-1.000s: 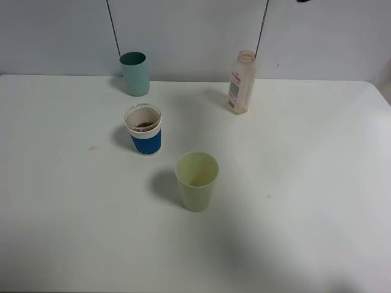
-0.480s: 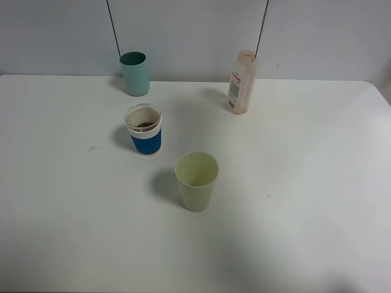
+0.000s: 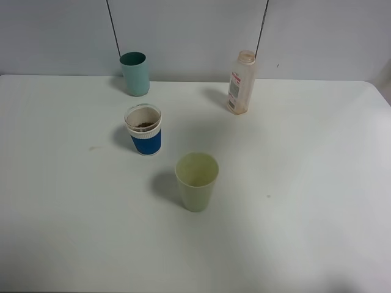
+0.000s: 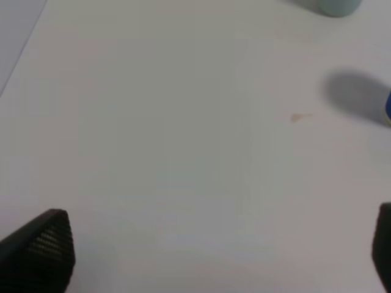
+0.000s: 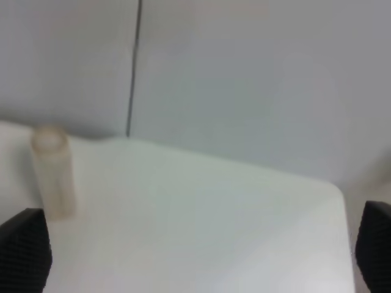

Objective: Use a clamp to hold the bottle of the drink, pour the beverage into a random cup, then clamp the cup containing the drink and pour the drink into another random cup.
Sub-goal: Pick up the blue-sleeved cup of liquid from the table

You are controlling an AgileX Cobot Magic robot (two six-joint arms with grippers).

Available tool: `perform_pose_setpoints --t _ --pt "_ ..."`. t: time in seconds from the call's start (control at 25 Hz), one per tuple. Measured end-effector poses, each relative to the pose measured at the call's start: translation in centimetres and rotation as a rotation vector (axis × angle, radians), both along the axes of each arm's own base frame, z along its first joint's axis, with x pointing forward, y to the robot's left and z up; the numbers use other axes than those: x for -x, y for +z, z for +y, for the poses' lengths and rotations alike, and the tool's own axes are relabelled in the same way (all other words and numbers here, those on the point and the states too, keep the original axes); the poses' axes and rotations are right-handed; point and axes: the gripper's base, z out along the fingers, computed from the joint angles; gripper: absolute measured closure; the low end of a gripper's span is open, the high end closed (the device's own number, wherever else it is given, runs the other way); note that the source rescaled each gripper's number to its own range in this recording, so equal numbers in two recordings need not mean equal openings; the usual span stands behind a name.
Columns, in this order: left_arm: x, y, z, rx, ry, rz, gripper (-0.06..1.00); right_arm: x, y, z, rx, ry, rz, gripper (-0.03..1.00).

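Observation:
The bottle (image 3: 241, 82), clear with a white-and-pink label, stands upright at the back right of the table; it also shows blurred in the right wrist view (image 5: 54, 174). The blue cup with a white upper band (image 3: 144, 129) stands left of centre with the brown beverage (image 3: 145, 126) low inside. Behind it, by the wall, stands the teal cup (image 3: 134, 73). Neither arm appears in the exterior high view. My left gripper (image 4: 211, 253) is open over bare table, with the teal cup's base (image 4: 336, 6) and the blue cup's edge (image 4: 388, 108) far ahead. The right gripper (image 5: 198, 250) is open, well short of the bottle.
A pale green cup (image 3: 197, 181) stands upright near the middle of the white table (image 3: 305, 183), in front of the blue cup. A grey wall with two dark vertical seams (image 3: 113, 27) runs behind the table. A small stain (image 4: 299, 117) marks the tabletop left of the blue cup.
A dark shape at the top edge of the exterior high view one second ago is gone. The cups and the bottle have not moved.

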Motion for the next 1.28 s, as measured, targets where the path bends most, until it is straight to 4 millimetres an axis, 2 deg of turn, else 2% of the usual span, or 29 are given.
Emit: perform_pose_setpoints --t 0.04,0.28,0.52,0.6,0.68,0.8,0.84,0.92,1.08,1.28 --pt "0.0 0.0 0.0 0.0 0.0 0.0 -0.05 0.0 0.0 0.0 0.0 0.0 0.0 -0.03" --pt "0.0 0.0 0.0 0.0 0.0 0.0 -0.05 3.9 0.4 -1.2 0.049 0.008 0.072 -0.03" --pt "0.0 0.0 0.0 0.0 0.0 0.0 -0.05 9.9 1.5 -3.2 0.026 -0.018 0.021 -0.03" --pt "0.0 0.0 0.0 0.0 0.0 0.0 -0.05 11.4 1.6 -3.7 0.017 -0.027 0.006 -0.03" --pt "0.0 0.0 0.0 0.0 0.0 0.0 -0.05 13.8 1.4 -4.5 0.002 -0.045 0.011 -0.03" --pt "0.0 0.0 0.0 0.0 0.0 0.0 -0.05 16.4 -0.2 -5.2 -0.044 -0.055 0.009 -0.03" --pt "0.0 0.0 0.0 0.0 0.0 0.0 -0.05 16.4 -0.2 -5.2 -0.044 -0.055 0.009 -0.03" --pt "0.0 0.0 0.0 0.0 0.0 0.0 -0.05 17.8 -2.6 -5.3 -0.079 -0.037 0.03 -0.03" --pt "0.0 0.0 0.0 0.0 0.0 0.0 -0.05 19.1 -6.2 -5.3 -0.106 -0.017 0.063 -0.03" --pt "0.0 0.0 0.0 0.0 0.0 0.0 -0.05 20.7 -9.8 -5.2 -0.16 0.03 0.069 -0.03"
